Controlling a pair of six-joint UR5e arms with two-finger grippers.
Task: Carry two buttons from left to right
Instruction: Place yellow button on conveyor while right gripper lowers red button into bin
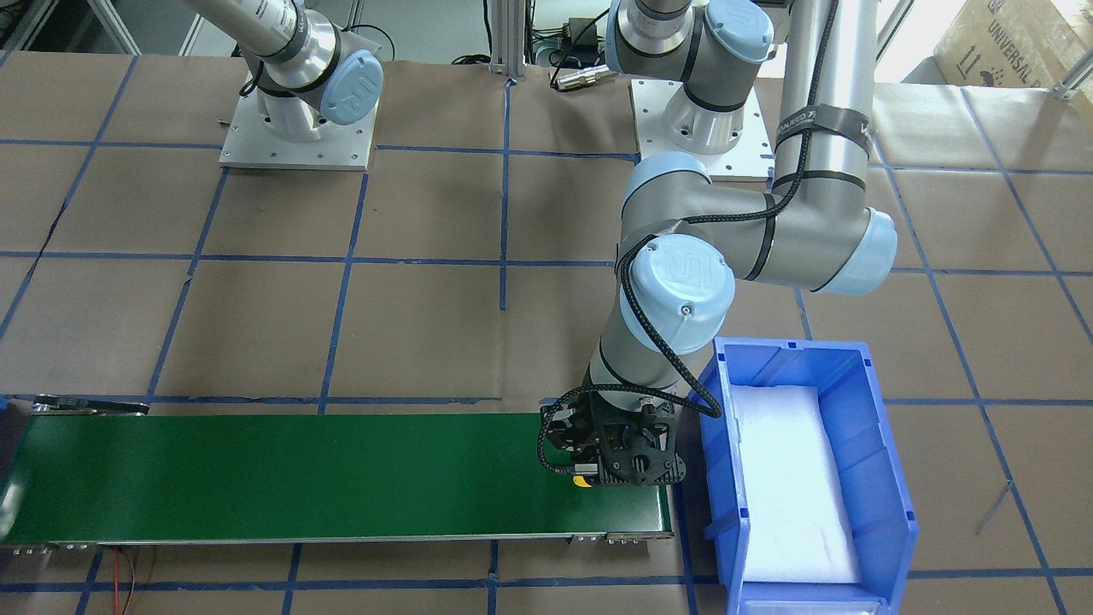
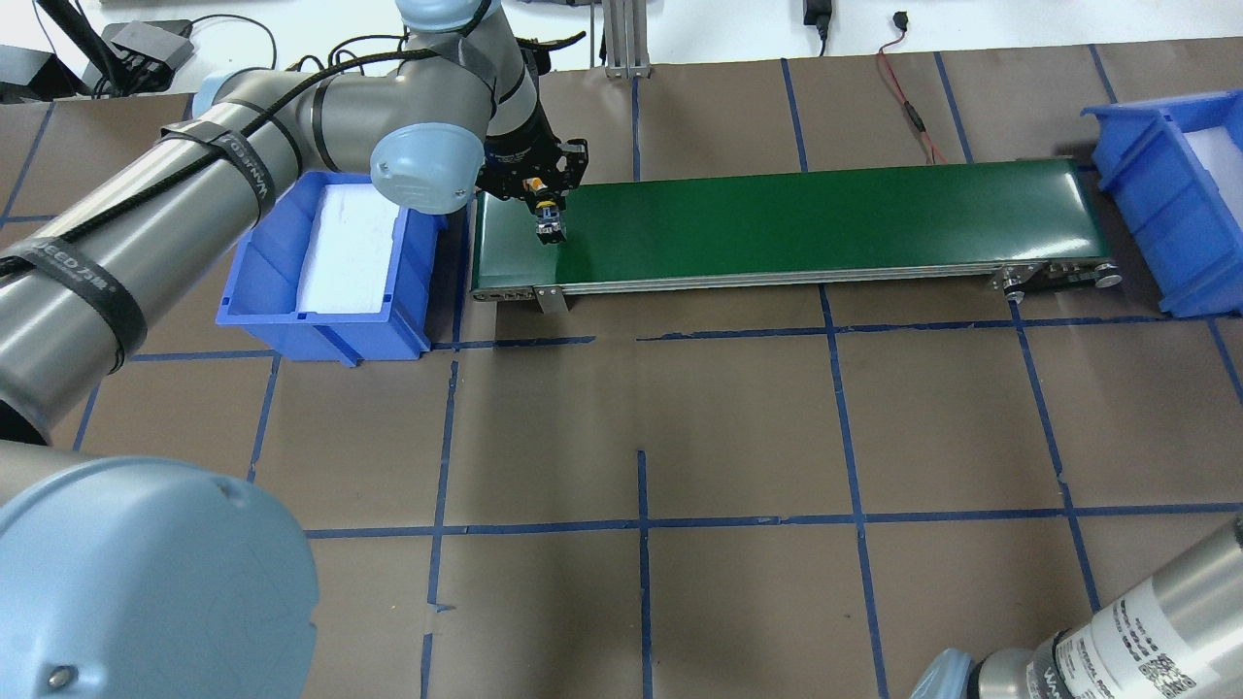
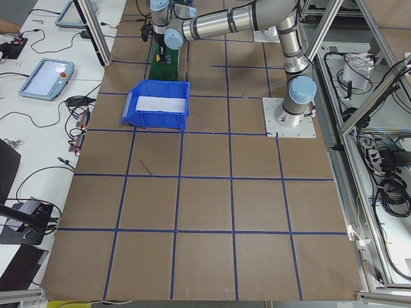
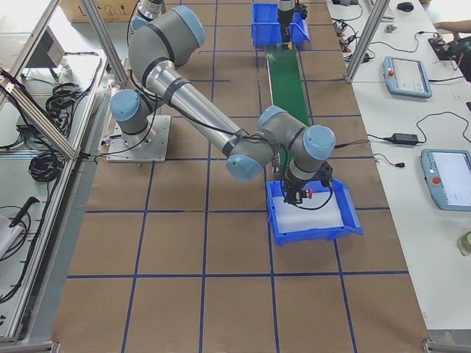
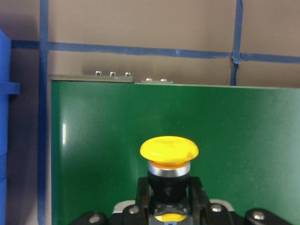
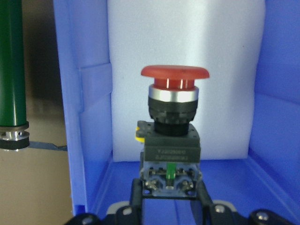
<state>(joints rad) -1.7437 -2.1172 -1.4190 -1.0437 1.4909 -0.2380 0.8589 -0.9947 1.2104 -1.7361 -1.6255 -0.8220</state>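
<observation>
Left gripper [image 5: 169, 187]: clamped on yellow button [image 5: 169, 152], low over belt [image 5: 243, 140] start. Right gripper [image 6: 168, 194]: gripping red button [image 6: 174, 117] above right bin [image 6: 276, 117]. Neither delivered, it seems; both releases remain.

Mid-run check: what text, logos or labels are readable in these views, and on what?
"UR": blue joint cap on the left arm.
"UNIVERSAL": cardboard box behind the robot.
Strap on the left arm: lettering too blurred to read.
Label on the red button: blurred, unreadable.
Sticker on the right arm: too small.
</observation>
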